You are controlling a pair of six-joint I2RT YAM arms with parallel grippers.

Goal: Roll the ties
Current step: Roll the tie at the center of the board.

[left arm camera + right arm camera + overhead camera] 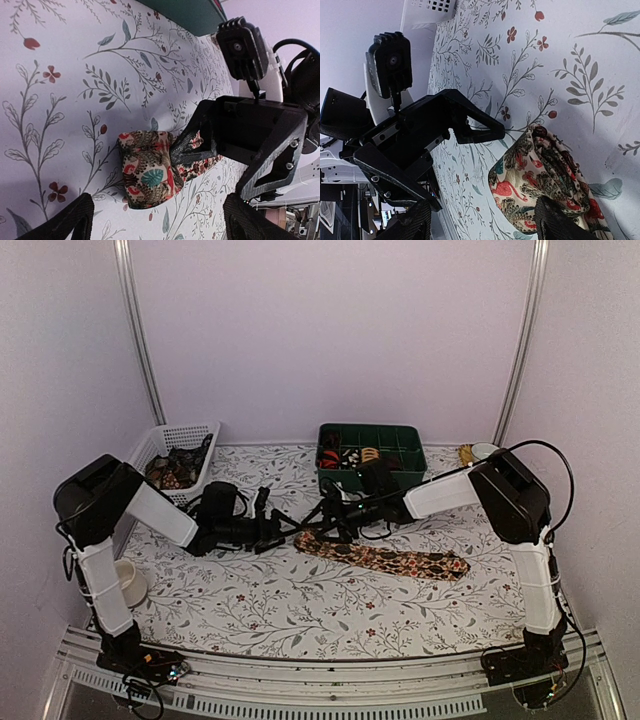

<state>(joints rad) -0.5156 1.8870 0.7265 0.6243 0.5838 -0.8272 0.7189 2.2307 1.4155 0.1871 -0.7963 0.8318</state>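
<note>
**A:** What do we have across the tabletop [250, 610]?

**B:** We see 1 tie [400, 560], dark with a reddish-cream floral print. It lies flat, right of the middle, with its left end curled into a small roll [147, 175]. We judge the rest lies straight so the roll can travel along it.

**A:** And behind it?

**B:** The green tray [400, 428] at the far edge holds what we take for finished rolls [345, 455]. The white basket [190, 430] at far left holds more ties [175, 470], probably waiting. We think both sit there to be within reach of the arms.

**A:** The hands?

**B:** Both meet at the rolled end. The left hand [159, 212] is released, jaws wide, with the roll just ahead of its fingertips and nothing between them. The right hand [482, 215] is spread too, grasping nothing that we can make out. 1 of its fingers [190, 147] touches the roll's side, which we read as pinning the turn so it cannot spring open.

**A:** Any writing?

**B:** None we can read: no brand or label on the tie, tray or basket.
</note>
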